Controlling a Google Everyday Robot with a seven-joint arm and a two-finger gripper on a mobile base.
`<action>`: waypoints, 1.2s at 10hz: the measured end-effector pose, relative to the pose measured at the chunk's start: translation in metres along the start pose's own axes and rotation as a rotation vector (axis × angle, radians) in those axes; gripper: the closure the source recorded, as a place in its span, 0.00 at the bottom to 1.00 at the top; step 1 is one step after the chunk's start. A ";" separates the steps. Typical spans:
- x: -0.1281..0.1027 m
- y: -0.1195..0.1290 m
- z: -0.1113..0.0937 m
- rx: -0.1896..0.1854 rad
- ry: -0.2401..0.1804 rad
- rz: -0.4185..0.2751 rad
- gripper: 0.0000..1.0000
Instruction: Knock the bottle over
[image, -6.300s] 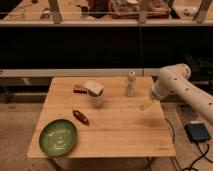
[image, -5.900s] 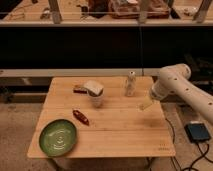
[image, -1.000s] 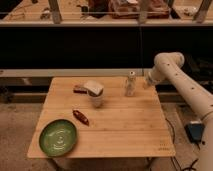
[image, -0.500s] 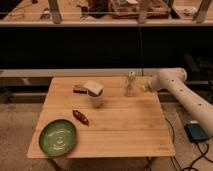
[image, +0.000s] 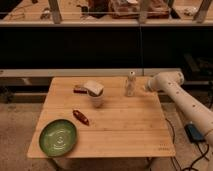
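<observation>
The bottle (image: 130, 83) is small, slim and pale, and it stands upright near the back edge of the wooden table (image: 125, 130), right of centre. My gripper (image: 145, 88) is at the end of the white arm (image: 175, 92) that reaches in from the right. It sits just right of the bottle at about the bottle's lower half. I cannot tell whether it touches the bottle.
A white cup (image: 95, 93) with a whitish block-like top stands left of the bottle, with a small brown item (image: 79, 89) beside it. A red object (image: 81, 117) and a green plate (image: 58, 137) lie front left. A blue device (image: 192, 132) is on the floor at right.
The arm's end has come down from over the table's right side and moved back and a little left, close to the bottle's right side. The bottle still stands upright.
</observation>
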 end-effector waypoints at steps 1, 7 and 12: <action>-0.004 -0.006 0.000 0.016 -0.014 -0.003 0.93; -0.028 -0.037 0.006 0.085 -0.106 -0.010 0.93; -0.028 -0.035 0.007 0.083 -0.106 -0.012 0.93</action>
